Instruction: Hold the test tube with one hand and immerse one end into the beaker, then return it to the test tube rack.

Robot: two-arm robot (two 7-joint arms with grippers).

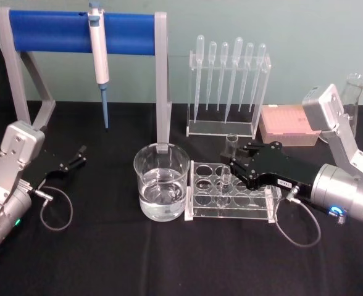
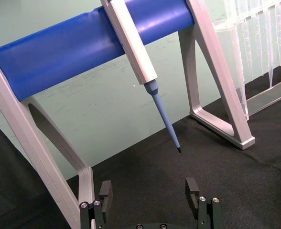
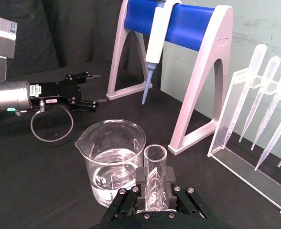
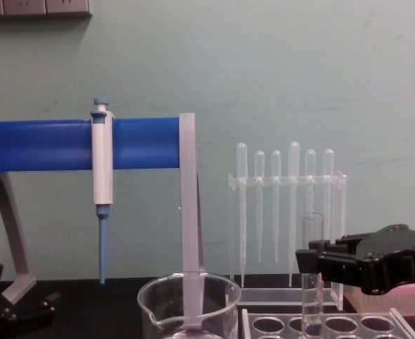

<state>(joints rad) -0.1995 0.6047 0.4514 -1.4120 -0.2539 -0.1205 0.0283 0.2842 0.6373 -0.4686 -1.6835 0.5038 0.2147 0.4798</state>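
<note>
The test tube (image 1: 229, 151) stands upright with its lower end in a hole of the clear rack (image 1: 255, 208). My right gripper (image 1: 236, 161) is shut on its upper part; in the right wrist view the tube (image 3: 155, 172) sits clamped between the black fingers (image 3: 139, 183). In the chest view the tube (image 4: 311, 247) rises above the right gripper (image 4: 310, 263). The beaker (image 1: 162, 182), partly filled with clear liquid, stands just left of the rack, also seen as the beaker (image 3: 113, 160) and the beaker (image 4: 190, 305). My left gripper (image 1: 78, 158) rests open at the far left, with its fingers (image 2: 105, 192) apart.
A blue-and-grey stand (image 1: 83, 32) holding a white-and-blue pipettor (image 1: 99, 58) sits at the back left. A clear rack of plastic pipettes (image 1: 229, 86) stands behind the tube rack. A pink tip box (image 1: 289, 125) and a glass flask (image 1: 354, 92) are at the back right.
</note>
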